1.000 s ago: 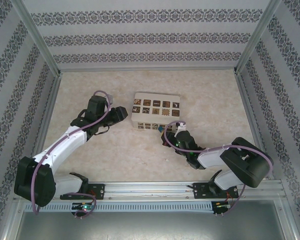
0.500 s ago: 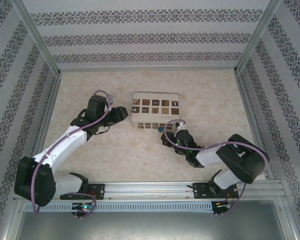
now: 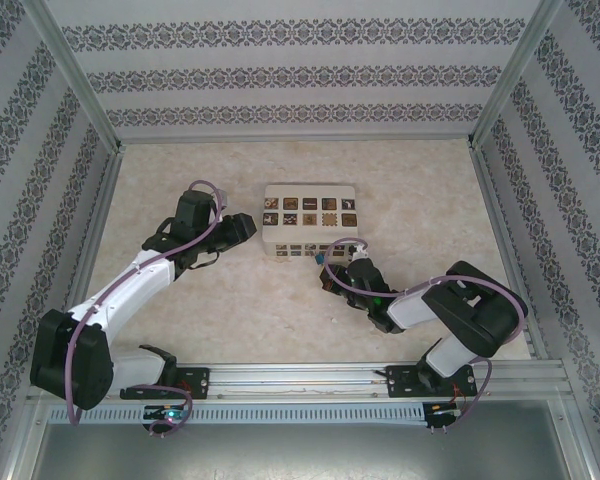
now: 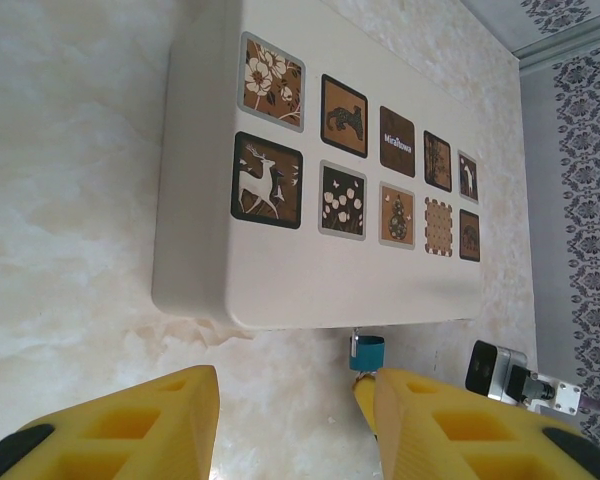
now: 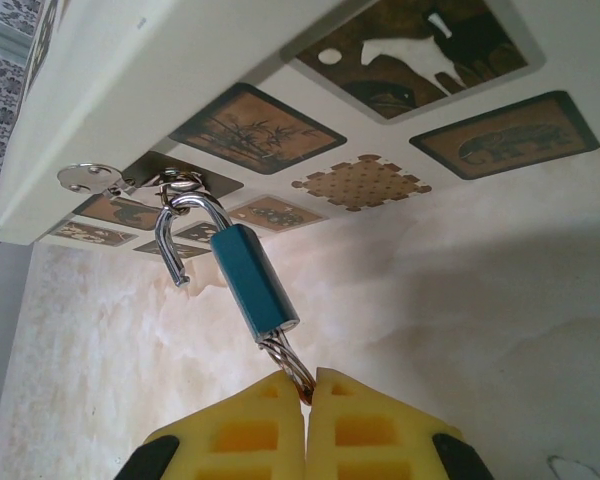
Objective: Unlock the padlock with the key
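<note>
Firmly pinched on the key ring [image 5: 288,362], your right gripper [image 5: 307,388] has the padlock [image 5: 252,280] just beyond its fingertips; shackle [image 5: 185,222] looks sprung yet hooked on the white box [image 5: 130,100]; ease sideways, never yank; left gripper [image 4: 288,390] waits half-open, box just ahead.

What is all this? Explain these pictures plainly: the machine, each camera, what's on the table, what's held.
A left arm and a right arm are bolted at the near edge of a table. The wide picture is from a camera above and behind them; the two close-ups come from cameras on their wrists. On the table stands a white box with brown pictures. A blue padlock is hooked through its clasp, shackle apparently swung open. The right pincer is shut on a metal ring at the padlock's lower end. The left pincer is open and empty beside the box.
</note>
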